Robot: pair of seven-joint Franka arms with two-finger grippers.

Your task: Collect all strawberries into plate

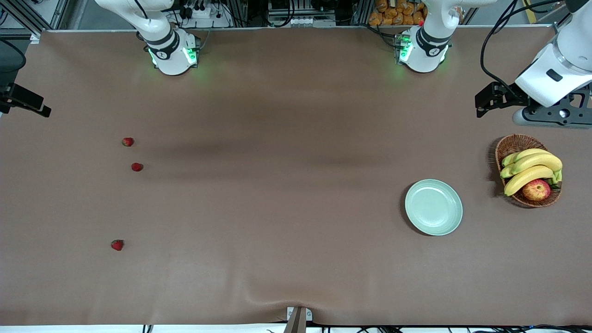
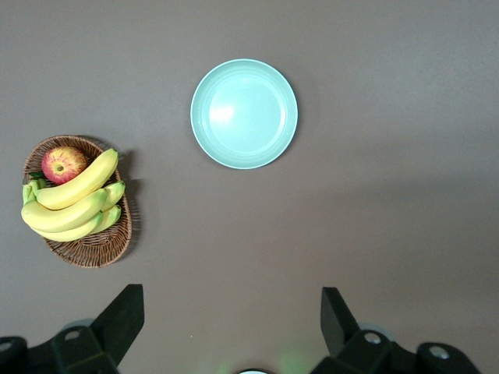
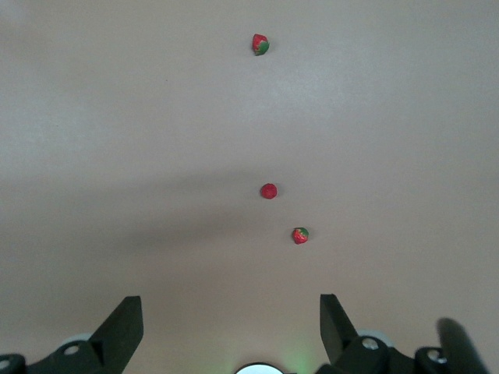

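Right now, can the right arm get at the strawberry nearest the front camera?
Probably yes: the right gripper hangs open above bare table, and that strawberry lies alone with nothing around it.

Robotics lab bench set up for manipulation trials

Two white robot arm bases [image 1: 172, 53] with green indicator lights are mounted along one edge of a wide table [image 1: 286, 222] covered in plain brown matting. Aluminium framing [image 1: 27, 14], a power strip [image 1: 199, 10] and bundled black cables [image 1: 497, 27] are seen past that edge, together with what may be a shelf of orange packaged goods [image 1: 397, 11], only partly visible. A camera bracket [image 1: 298, 318] is fixed at the table's near edge.
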